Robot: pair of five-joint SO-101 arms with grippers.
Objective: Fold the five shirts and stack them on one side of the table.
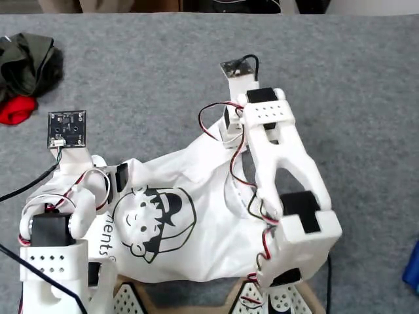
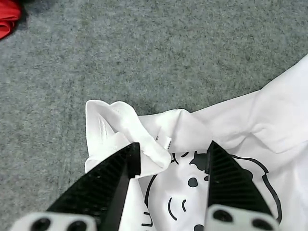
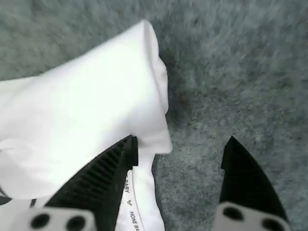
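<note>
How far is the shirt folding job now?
Done: nothing looks folded. In hand: the white shirt lies rumpled, the open left gripper and open right gripper at its edges. Left: folding it, plus the dark garment and red garment heaped aside.

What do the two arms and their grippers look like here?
Both arms are white plastic shells with black motor blocks, left arm, right arm. Red, black and white cables loop along the joints. Each wrist carries a small camera board. The left gripper and right gripper have black, ribbed, pointed fingers on white bases with screw holes.
</note>
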